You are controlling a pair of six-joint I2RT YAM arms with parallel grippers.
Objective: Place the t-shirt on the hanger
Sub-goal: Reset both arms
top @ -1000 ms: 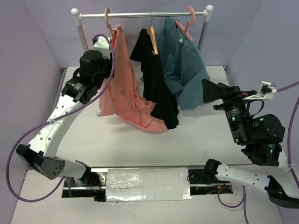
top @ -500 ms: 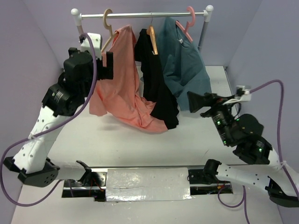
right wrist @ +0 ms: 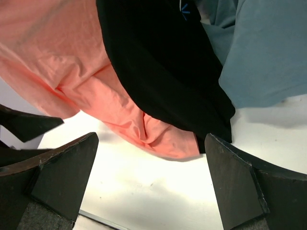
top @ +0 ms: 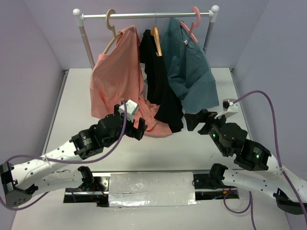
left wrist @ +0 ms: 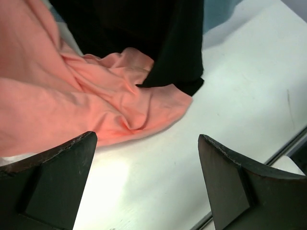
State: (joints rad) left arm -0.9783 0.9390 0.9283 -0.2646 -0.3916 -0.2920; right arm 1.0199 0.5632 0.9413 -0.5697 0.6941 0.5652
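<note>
Bench, white, carrying a clothes rail at its far side with 3 garments hung in a row. The t-shirt hangs leftmost from the rail; its lower part trails down onto the bench, where its hem lies bunched and touches the hem of the black shirt beside it. The teal shirt is rightmost. The left arm and right arm sit high over the bench, both pointed at the trailing hem. The hanger hooks over the rail. Its left shoulder shows bare above the cloth, and its right shoulder is hidden under the collar. The step in hand appears to be the withdrawal after hanging. The next move likely calls for checking that the cloth covers both shoulders, and for drawing it over the bare one if not. Left jaws: spread fully wide, grasping nothing, poised well above the bench near the hem. Right jaws: likewise spread wide and empty, touching nothing.
</note>
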